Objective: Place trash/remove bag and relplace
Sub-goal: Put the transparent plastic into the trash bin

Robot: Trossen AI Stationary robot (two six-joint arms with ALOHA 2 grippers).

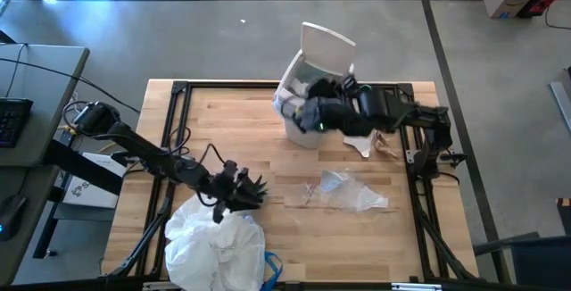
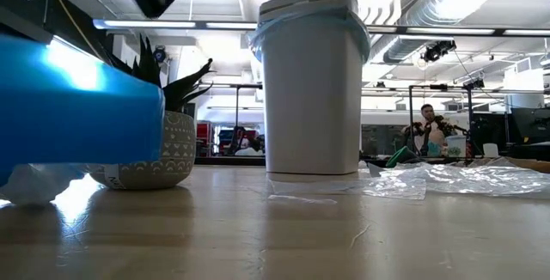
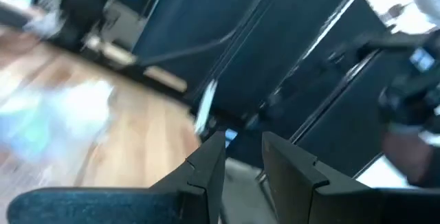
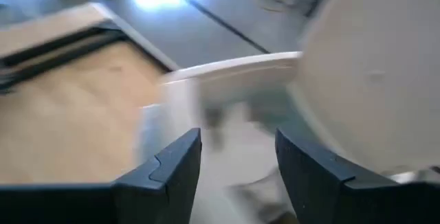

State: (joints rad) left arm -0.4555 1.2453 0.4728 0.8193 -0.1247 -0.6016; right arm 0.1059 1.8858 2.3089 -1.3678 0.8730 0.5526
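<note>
On the wooden table (image 1: pixel 232 139) I count one white bin (image 1: pixel 303 126), lid flipped up, standing toward the far edge with a light-blue bag (image 2: pixel 311 24) folded over its rim. Near it lie three loose bits of trash: a clear crinkled plastic wrapper (image 1: pixel 348 188) spread out in the middle of the table, a white paper scrap (image 1: pixel 359 145) and a brown crumpled piece (image 1: pixel 387 146), both just beside the bin's base on the right arm's side. One big white bag (image 1: pixel 219 246) slumps at the near edge, with a strip of blue showing beside it. One small spiky potted plant (image 2: pixel 159 134) stands close to that heap, partly hidden from above by the left arm. The right gripper (image 4: pixel 237 162) hangs over the bin's mouth, arm stretched out level across the table, fingers parted with nothing between them. The left gripper (image 3: pixel 244 159) is held up in the air by the plant and white bag, arm reaching in from the corner, fingers a narrow gap apart and gripping nothing.
</note>
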